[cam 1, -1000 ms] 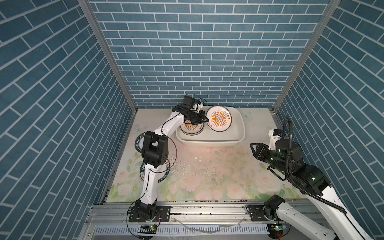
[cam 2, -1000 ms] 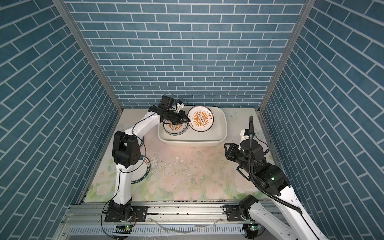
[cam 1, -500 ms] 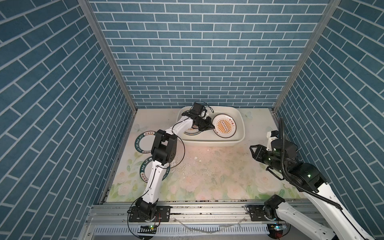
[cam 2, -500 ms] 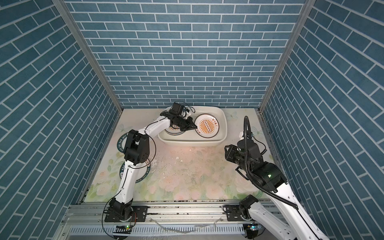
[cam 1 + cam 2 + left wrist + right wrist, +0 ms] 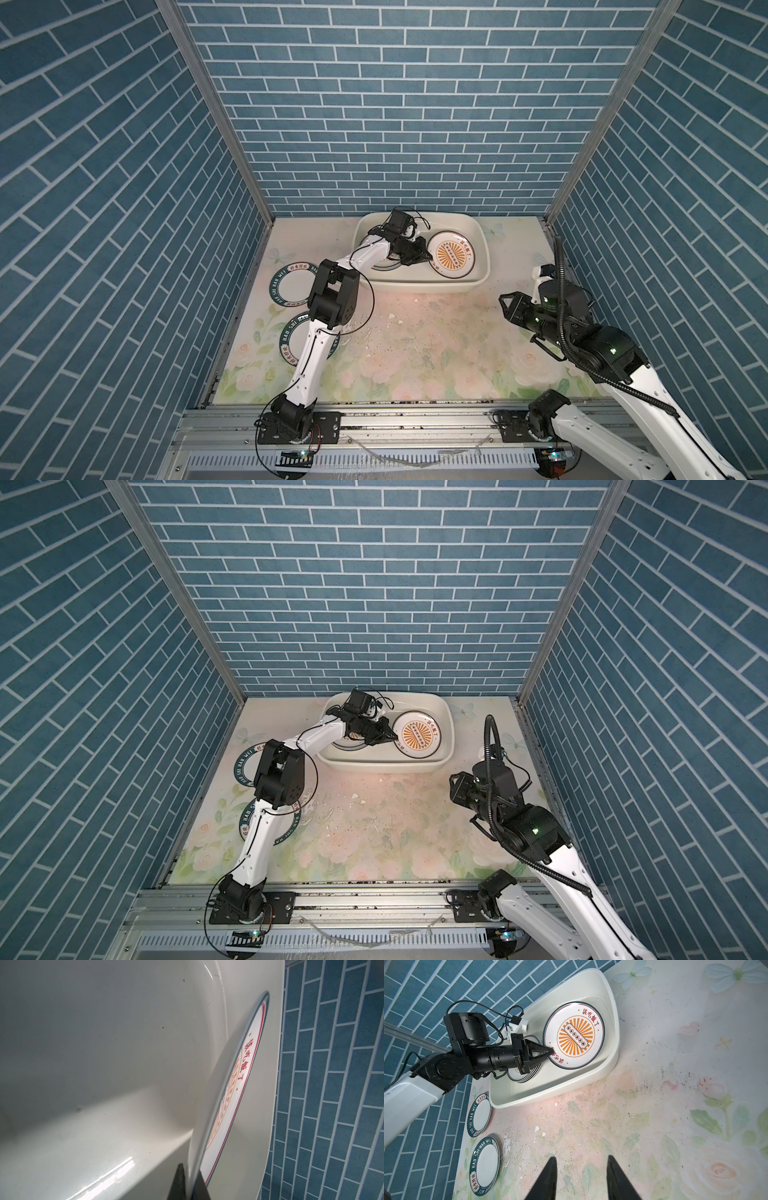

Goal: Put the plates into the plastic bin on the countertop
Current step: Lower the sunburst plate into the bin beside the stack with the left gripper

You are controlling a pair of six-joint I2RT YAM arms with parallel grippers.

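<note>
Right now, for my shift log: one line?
left gripper: shut on sunburst plate in plastic bin | right gripper: open, empty | lettered plates: two on countertop

open: mid countertop (image 5: 419, 357) | blocked: plastic bin (image 5: 428, 286) left half, left arm (image 5: 361, 257) over plate stack (image 5: 528, 1078)

Left pincer (image 5: 550, 1050) tight, right pincer (image 5: 581, 1157) ajar.
</note>
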